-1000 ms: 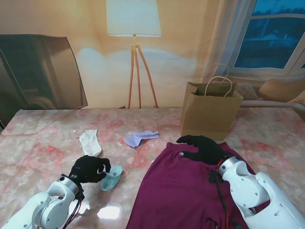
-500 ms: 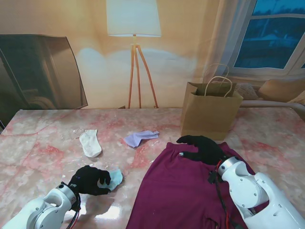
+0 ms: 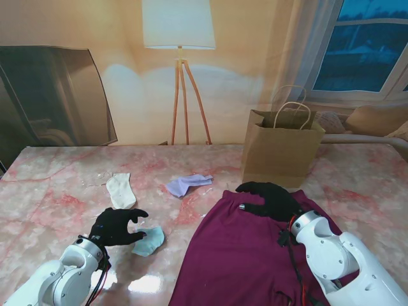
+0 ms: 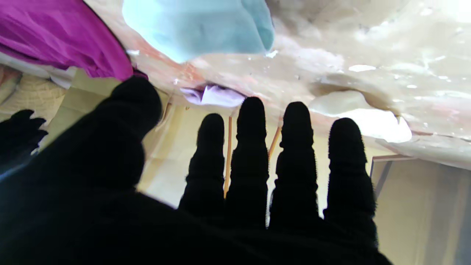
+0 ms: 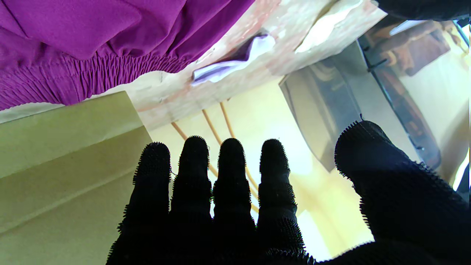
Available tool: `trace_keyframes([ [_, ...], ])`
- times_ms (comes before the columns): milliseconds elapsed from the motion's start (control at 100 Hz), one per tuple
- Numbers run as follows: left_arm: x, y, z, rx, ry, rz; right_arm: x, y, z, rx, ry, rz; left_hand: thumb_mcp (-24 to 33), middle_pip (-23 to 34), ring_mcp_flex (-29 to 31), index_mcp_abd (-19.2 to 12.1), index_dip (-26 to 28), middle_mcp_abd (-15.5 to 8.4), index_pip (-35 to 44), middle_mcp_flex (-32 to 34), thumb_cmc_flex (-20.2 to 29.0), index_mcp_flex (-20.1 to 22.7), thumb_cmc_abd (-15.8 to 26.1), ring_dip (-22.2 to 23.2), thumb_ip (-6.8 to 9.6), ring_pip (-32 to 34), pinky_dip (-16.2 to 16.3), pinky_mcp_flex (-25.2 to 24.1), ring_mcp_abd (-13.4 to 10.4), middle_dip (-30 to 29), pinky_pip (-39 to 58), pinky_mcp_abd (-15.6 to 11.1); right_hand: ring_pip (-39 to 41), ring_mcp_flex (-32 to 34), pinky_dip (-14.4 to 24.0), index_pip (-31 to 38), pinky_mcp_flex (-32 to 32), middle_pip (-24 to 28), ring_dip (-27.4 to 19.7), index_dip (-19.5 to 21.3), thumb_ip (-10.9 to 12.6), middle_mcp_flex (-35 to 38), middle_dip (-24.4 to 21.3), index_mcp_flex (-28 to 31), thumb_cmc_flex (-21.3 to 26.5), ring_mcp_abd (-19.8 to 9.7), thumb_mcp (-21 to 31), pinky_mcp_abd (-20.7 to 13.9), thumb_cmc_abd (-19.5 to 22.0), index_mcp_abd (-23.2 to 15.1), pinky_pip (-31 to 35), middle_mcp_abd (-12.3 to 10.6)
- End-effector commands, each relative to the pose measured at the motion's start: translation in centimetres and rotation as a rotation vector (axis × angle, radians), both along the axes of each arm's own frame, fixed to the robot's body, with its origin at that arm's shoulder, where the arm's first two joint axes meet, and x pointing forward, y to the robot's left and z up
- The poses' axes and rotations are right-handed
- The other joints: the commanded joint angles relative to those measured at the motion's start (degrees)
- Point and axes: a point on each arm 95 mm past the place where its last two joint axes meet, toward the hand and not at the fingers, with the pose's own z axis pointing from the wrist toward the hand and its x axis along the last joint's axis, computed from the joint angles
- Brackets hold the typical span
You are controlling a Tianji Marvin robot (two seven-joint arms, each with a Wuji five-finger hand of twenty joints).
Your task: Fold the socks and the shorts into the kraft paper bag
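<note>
While the left hand [image 3: 116,225] hovers with fingers spread and empty, the light-blue sock [image 3: 148,241] lies crumpled at its 4 o'clock, apparently mid-fold. Next move probably calls for regrasping it. Right hand [image 3: 268,199], fingers apart, hovers above the maroon shorts [image 3: 242,255] (soft, elastic-waisted) near the stiff kraft paper bag [image 3: 280,153].

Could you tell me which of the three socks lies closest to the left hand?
The light blue sock, right beside the left hand; the white sock and lavender sock lie farther away.
</note>
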Motion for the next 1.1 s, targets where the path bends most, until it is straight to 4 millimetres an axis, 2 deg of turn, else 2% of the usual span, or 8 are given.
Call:
trace_keyframes([
  [0, 0.4, -0.4, 0.2, 0.024, 0.003, -0.020, -0.3, 0.3, -0.2, 0.004, 0.000, 0.004, 1.94, 1.31, -2.56, 0.58, -1.74, -1.51, -2.46, -3.11, 1.06, -1.96, -2.34, 0.48, 1.03, -1.85, -0.57, -1.84, -0.64, 2.41, -1.82, -0.40, -0.08, -0.42, 2.19, -0.04, -0.72, 0.53, 0.97, 0.48, 3.06, 0.52, 0.15, 0.80, -1.97, -0.39, -0.89, -0.27, 1.02, -1.42, 1.52, -0.84],
  [470, 2.0, -1.3, -2.7, 0.139, 0.098, -0.048, -0.5, 0.1, -0.4, 0.008, 0.008, 0.002, 3.87, 3.97, -6.70, 2.86, 1.28, -0.06, 1.20, -9.19, 1.21, -0.33, -3.25, 7.51, 0.09, 1.53, 1.24, -4.22, -0.45, 11.28, -4.32, -1.39, 0.03, -0.26, 2.93, 0.00, -0.51, 0.85, 1.26, 0.58, 3.04, 0.78, 0.28, 0.90, -1.99, -0.18, -1.07, 0.27, 1.48, -1.56, 2.05, -0.95],
  [570, 2.1, -1.5, -3.0, 0.158, 0.106, -0.054, -0.5, 0.1, -0.4, 0.011, 0.008, 0.002, 4.07, 1.20, -8.67, 1.13, 6.90, 0.74, 7.25, -11.18, 1.07, 0.65, -3.49, 6.85, -0.02, 0.09, 2.29, -3.97, -0.41, 8.47, -2.73, -2.59, 0.08, -0.21, 3.08, 0.01, -0.33, 0.91, 1.33, 0.60, 3.07, 0.81, 0.31, 0.92, -1.95, -0.13, -1.07, 0.24, 1.48, -1.50, 2.18, -0.99],
  [690, 2.2, -1.7, -3.3, 0.174, 0.105, -0.065, -0.5, 0.1, -0.4, 0.011, 0.006, 0.003, 5.52, -6.43, -10.77, -3.20, 22.07, 1.15, 26.33, -14.23, 1.63, 0.17, -4.28, 2.58, -0.15, -3.73, 2.50, -4.26, -0.72, -3.11, -2.66, -3.00, 0.10, -0.16, 3.24, 0.02, -0.33, 0.95, 1.40, 0.62, 3.09, 0.78, 0.33, 0.91, -1.91, -0.07, -1.07, 0.34, 1.46, -1.57, 2.26, -0.99],
  [720, 2.2, -1.7, -3.4, 0.175, 0.105, -0.068, -0.5, 0.1, -0.4, 0.011, 0.006, 0.004, 4.61, -6.89, -10.79, -4.73, 25.85, 1.30, 30.38, -14.06, 3.22, 0.28, -5.35, 1.76, -2.27, -4.10, 2.44, -4.30, -0.73, -4.63, -2.76, -3.00, 0.10, -0.16, 3.27, 0.02, -0.36, 0.97, 1.41, 0.62, 3.09, 0.79, 0.33, 0.89, -1.90, -0.05, -1.04, 0.35, 1.45, -1.60, 2.26, -0.98],
  [770, 2.2, -1.8, -3.4, 0.175, 0.100, -0.070, -0.5, 0.2, -0.4, 0.011, 0.005, 0.003, 1.62, -7.42, -9.81, -8.19, 30.08, 1.51, 36.86, -12.52, 7.10, 2.23, -7.26, 0.97, -4.85, -4.09, 2.50, -3.82, -0.66, -6.31, -2.43, -2.63, 0.12, -0.12, 3.32, 0.07, -0.36, 0.97, 1.44, 0.65, 3.09, 0.76, 0.34, 0.98, -1.92, -0.04, -1.02, 0.34, 1.46, -1.56, 2.27, -1.05],
  [1020, 2.0, -1.9, -3.1, 0.142, 0.085, -0.086, -0.6, 0.3, -0.5, 0.008, 0.008, 0.004, -0.84, -5.36, 3.86, -15.94, 32.46, -0.37, 43.06, 7.38, 12.57, 5.53, -8.29, 0.45, -3.96, -0.11, 3.13, 1.02, -1.42, -9.56, 0.10, -1.01, 0.31, 0.34, 3.50, 0.12, -0.16, 1.08, 1.59, 0.68, 3.10, 1.00, 0.37, 1.07, -1.88, -0.07, -0.85, 0.38, 1.11, -1.62, 2.35, -0.96],
  [1090, 1.9, -2.1, -2.8, 0.105, 0.059, -0.078, -0.6, 0.4, -0.7, 0.010, 0.011, 0.002, 1.00, -3.56, 11.48, -17.32, 33.13, -2.94, 42.23, 18.80, 12.77, 6.04, -9.13, -0.01, -4.56, 3.59, 2.58, 4.60, -2.46, 2.97, 3.08, -0.13, 0.45, 0.68, 3.57, 0.17, 0.06, 1.12, 1.68, 0.70, 3.10, 1.06, 0.39, 1.14, -1.83, 0.07, -0.73, 0.44, 0.92, -1.58, 2.48, -0.87],
])
